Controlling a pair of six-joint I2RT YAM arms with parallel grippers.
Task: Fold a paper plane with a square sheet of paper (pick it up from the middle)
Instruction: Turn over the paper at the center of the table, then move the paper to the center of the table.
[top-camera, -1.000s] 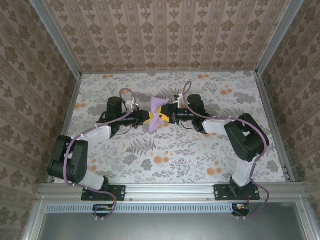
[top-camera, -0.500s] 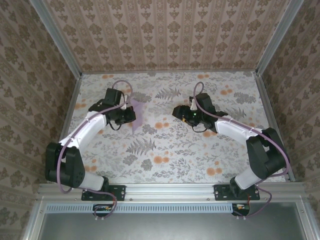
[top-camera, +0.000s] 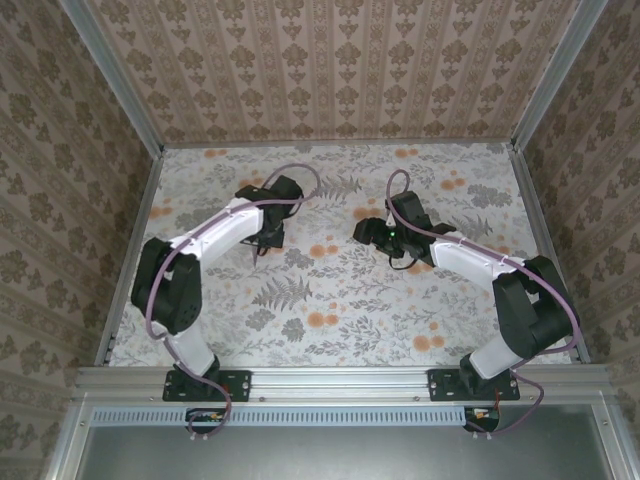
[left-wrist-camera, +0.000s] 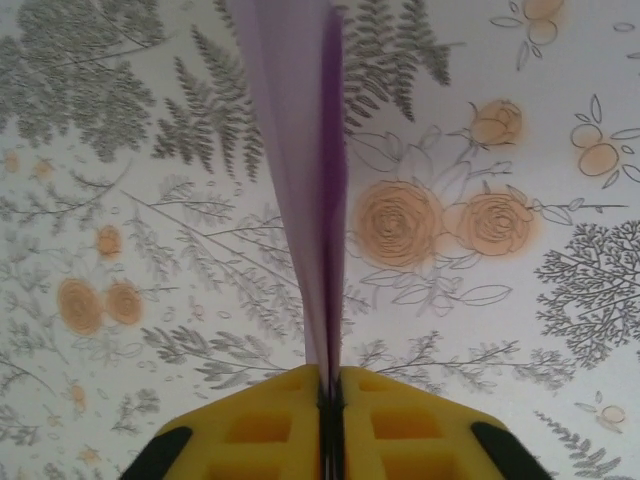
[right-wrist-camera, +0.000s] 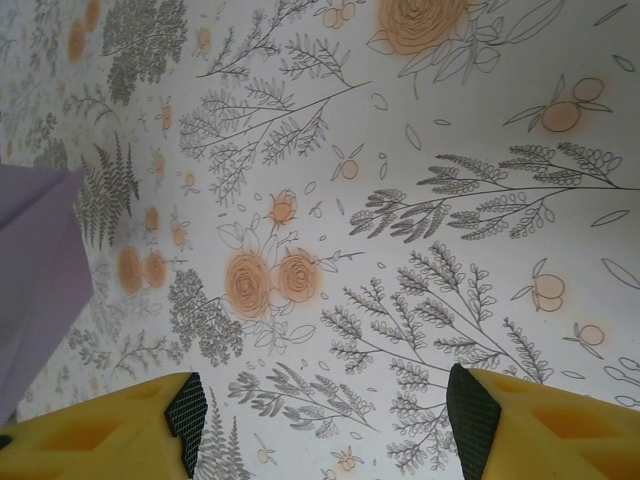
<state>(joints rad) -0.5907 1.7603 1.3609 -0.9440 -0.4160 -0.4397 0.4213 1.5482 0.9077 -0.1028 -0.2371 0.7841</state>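
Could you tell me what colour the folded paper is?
The paper is lilac-purple, clearest in the left wrist view.

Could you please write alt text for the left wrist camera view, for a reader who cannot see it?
A folded sheet of thin lilac-purple paper, seen edge-on, is pinched between the closed yellow jaws of the left claw and extends to the top of the frame. Behind it lies a white table cover printed with grey ferns and orange roses.

The folded lilac paper (left-wrist-camera: 305, 200) pinched in my left gripper (left-wrist-camera: 330, 378) runs off the top edge, so I can't see its far end. On my right wrist camera it's a blurred corner cropped at the left, and my right gripper (right-wrist-camera: 325, 420) is cut off at the bottom edge.
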